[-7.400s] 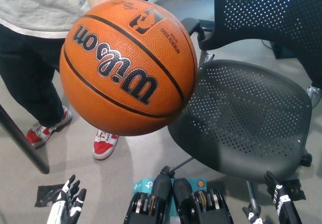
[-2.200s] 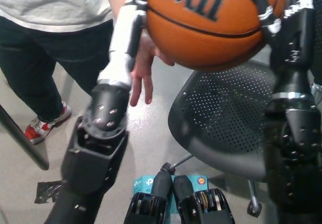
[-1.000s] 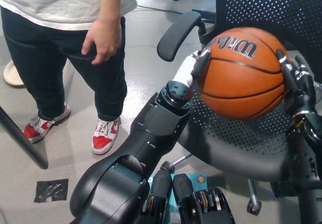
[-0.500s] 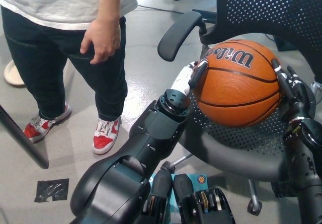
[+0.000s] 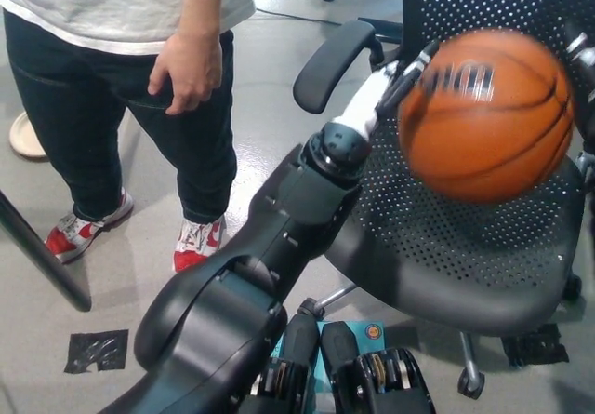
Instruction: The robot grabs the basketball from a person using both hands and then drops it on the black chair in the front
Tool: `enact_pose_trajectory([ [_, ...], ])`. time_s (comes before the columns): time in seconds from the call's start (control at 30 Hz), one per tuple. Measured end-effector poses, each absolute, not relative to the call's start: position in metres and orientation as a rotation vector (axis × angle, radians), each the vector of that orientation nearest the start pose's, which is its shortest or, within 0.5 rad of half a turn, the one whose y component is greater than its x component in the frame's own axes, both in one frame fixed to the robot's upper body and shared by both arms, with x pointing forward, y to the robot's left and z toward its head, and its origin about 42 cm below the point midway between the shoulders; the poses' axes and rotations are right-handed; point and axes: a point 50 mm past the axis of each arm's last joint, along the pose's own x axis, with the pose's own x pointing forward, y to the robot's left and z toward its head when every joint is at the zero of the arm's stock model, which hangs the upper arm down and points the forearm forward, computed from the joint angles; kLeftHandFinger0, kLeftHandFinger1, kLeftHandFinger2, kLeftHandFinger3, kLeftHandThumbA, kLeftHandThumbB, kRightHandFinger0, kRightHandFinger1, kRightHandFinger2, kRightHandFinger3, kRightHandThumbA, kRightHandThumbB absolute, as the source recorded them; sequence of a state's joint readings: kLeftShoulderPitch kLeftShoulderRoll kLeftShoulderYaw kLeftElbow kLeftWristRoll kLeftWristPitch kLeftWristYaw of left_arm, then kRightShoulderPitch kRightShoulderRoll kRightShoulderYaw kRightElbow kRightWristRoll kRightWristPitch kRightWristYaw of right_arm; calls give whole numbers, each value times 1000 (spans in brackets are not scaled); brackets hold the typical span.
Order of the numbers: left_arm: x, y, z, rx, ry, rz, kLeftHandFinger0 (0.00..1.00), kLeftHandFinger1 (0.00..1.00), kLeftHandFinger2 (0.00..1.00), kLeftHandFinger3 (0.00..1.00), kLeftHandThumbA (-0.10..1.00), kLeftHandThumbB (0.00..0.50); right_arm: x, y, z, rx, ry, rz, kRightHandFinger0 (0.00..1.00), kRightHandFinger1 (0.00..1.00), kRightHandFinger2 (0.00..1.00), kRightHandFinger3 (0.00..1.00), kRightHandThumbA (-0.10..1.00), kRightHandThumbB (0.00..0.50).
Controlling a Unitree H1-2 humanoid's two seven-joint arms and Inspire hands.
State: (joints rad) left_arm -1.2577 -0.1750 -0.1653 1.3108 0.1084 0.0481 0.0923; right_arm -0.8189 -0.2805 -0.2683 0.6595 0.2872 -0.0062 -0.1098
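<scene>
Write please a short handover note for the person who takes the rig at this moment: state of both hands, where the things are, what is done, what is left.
Left hand: white, raised beside the basketball, on its left side; whether it touches the ball cannot be told.
Right hand: only partly in view at the right edge by the ball; state unclear.
The basketball is blurred, above the black chair seat.
The person stands at left, hand at their side, no longer holding the ball.
Done: ball taken from the person, brought over the chair.
Left: see the ball settle on the seat, withdraw both hands.

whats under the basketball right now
The black perforated chair seat lies below the blurred orange basketball. The ball covers part of the seat's rear and the lower backrest, so contact cannot be seen.
</scene>
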Motion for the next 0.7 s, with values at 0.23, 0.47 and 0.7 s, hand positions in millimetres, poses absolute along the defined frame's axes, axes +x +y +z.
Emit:
enact_pose_trajectory([
  [0.23,553,-3,302,391,-2,-363,1000,1000,1000,1000,1000,352,516,-358,303,134,-288,-286,1000,1000,1000,1000,1000,375],
  [0.47,564,23,314,377,-41,-344,1000,1000,1000,1000,1000,357,511,-361,329,59,-339,-238,1000,1000,1000,1000,1000,385],
  [0.7,561,23,336,330,-148,-380,1000,1000,1000,1000,1000,362,494,-348,343,24,-424,-176,1000,1000,1000,1000,1000,344],
])
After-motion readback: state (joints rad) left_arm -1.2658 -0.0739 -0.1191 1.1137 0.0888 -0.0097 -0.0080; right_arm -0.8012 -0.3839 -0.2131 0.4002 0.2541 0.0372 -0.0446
